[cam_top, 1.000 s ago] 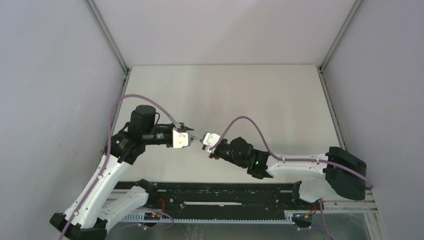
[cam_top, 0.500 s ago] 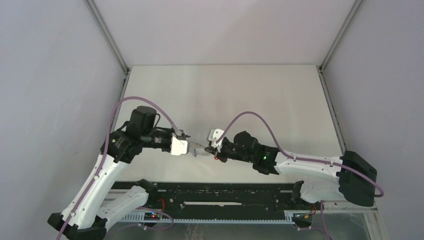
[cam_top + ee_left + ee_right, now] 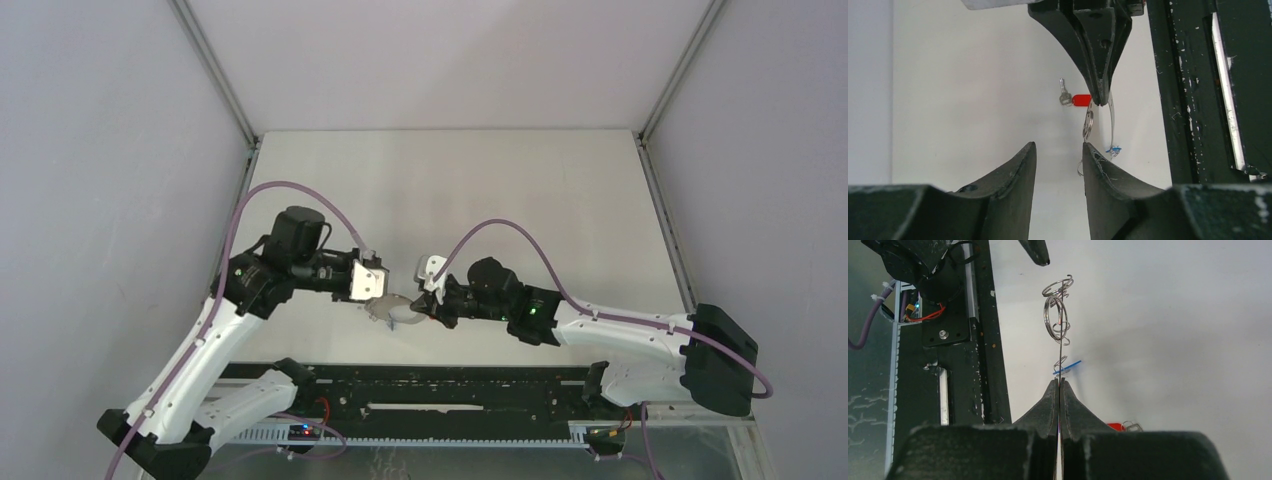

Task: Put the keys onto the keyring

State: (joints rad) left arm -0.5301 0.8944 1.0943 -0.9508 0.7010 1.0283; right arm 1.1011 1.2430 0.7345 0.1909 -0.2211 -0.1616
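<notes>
Keyring [image 3: 1061, 335] over white table [image 3: 520, 190], grey walls [image 3: 100, 150]

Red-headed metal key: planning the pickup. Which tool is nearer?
Right. The right tool, shut on the thin grey metal keyring, is beside the red-headed metal key; the open left tool sits farther off.
</notes>
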